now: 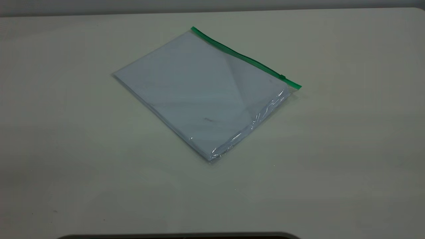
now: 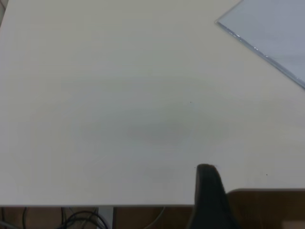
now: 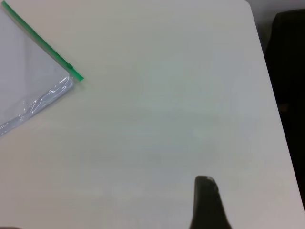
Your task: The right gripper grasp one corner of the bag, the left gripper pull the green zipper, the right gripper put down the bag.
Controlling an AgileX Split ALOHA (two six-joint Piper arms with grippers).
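Observation:
The bag point(image 1: 202, 96) lies flat on the table, a clear pouch with pale bluish sheets inside. The green zipper point(image 1: 242, 56) runs along its far right edge, with the slider tab point(image 1: 282, 77) close to the corner of the bag point(image 1: 297, 86). Neither gripper shows in the exterior view. In the right wrist view the right gripper point(image 3: 205, 180) is a single black wedge over bare table, far from the corner of the bag point(image 3: 78, 76) and the slider tab point(image 3: 69, 66). In the left wrist view the left gripper point(image 2: 206, 168) is a single black wedge at the table edge, far from the bag point(image 2: 276, 33).
The pale table point(image 1: 332, 149) carries only the bag. A dark rounded shape point(image 1: 179, 236) sits at the near edge. Cables point(image 2: 81, 219) hang below the table edge on the left arm's side. A dark object point(image 3: 288, 57) stands beyond the table edge on the right arm's side.

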